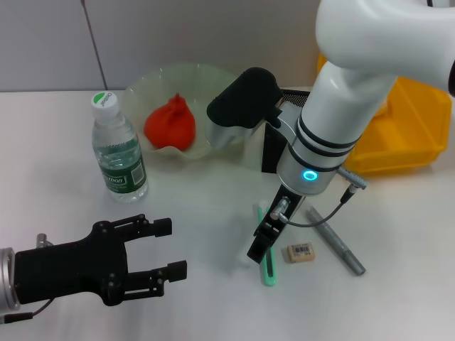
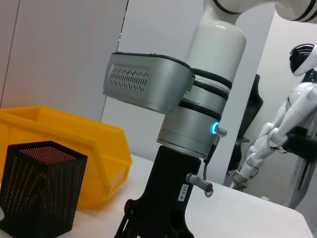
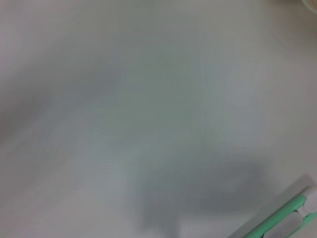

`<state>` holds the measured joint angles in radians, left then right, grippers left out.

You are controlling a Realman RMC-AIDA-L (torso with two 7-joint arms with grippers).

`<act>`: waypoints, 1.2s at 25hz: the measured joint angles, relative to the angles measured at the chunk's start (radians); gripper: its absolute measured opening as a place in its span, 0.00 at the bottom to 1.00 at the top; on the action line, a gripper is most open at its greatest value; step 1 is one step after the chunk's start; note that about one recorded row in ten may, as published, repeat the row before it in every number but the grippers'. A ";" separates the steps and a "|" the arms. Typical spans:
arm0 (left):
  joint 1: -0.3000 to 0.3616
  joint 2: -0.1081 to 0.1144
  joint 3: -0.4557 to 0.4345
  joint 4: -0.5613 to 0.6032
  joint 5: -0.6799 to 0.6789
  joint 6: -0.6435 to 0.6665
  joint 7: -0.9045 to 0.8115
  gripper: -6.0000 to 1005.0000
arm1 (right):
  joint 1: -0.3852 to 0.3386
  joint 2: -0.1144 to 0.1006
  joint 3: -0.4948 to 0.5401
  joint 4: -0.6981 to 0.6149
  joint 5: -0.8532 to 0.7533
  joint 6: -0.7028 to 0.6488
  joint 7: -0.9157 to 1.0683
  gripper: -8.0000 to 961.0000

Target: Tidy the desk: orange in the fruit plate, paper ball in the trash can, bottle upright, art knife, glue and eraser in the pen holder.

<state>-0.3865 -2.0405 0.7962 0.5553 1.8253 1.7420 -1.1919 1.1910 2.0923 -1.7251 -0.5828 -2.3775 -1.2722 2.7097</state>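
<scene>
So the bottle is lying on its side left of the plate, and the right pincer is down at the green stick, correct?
Not quite: the bottle stands upright, cap on top, as the head view shows. It is left of the plate, and the right pincer is down at the green stick.

I see the water bottle [image 1: 117, 148] standing upright on the white desk, green cap on, dark green label around its middle. Behind and beside it sits the pale green wavy-rimmed fruit plate [image 1: 153, 82], holding an orange-red fruit [image 1: 170, 125] with a pointed top (redder than I would expect of an orange). The black mesh pen holder [image 2: 40, 188] stands upright just left of the yellow bin. On the desk, well apart from the bottle, lie three things close together: a mint-green art knife [image 1: 267, 264], a small beige eraser [image 1: 300, 252] with a barcode label, and a grey glue stick [image 1: 338, 243] lying at a slant.
</scene>
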 joint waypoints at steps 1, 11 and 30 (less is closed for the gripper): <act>0.000 0.000 0.000 0.000 0.000 0.000 0.000 0.78 | 0.001 0.000 0.000 0.001 0.000 -0.001 0.008 0.75; 0.000 0.000 0.000 0.000 0.000 0.000 0.002 0.79 | -0.007 0.000 -0.050 -0.002 0.010 0.008 0.036 0.75; -0.004 -0.001 0.000 0.000 0.000 0.004 0.007 0.78 | -0.016 0.000 -0.053 0.003 0.011 0.037 0.048 0.73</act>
<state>-0.3908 -2.0417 0.7961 0.5553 1.8255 1.7464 -1.1849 1.1750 2.0922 -1.7777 -0.5800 -2.3661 -1.2352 2.7578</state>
